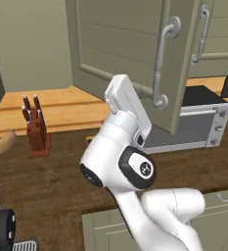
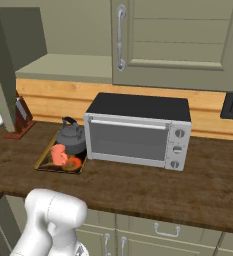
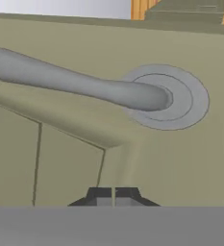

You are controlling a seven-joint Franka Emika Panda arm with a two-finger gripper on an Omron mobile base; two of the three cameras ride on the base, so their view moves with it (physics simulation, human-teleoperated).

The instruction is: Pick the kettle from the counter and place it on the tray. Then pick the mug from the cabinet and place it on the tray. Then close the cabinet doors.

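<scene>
My gripper (image 3: 113, 196) is shut with nothing between its fingers, right up against the outer face of the open left cabinet door (image 1: 120, 44), just beside the lower mount of the door's pale bar handle (image 3: 75, 84). That handle (image 1: 159, 63) runs down the door's free edge, and my white hand reaches up to the panel beside it. The right cabinet door (image 2: 178, 35) is closed. The dark grey kettle (image 2: 70, 135) and the salmon-orange mug (image 2: 59, 154) both sit on the yellow-rimmed tray (image 2: 44, 159) on the dark wood counter (image 2: 138, 185), left of the toaster oven.
A silver toaster oven (image 2: 138, 130) stands on the counter right of the tray. A knife block (image 1: 34, 130) is at the back left and a wooden spoon (image 1: 3, 144) sticks up at the far left. Drawers with small handles (image 2: 165, 231) run under the counter's front edge.
</scene>
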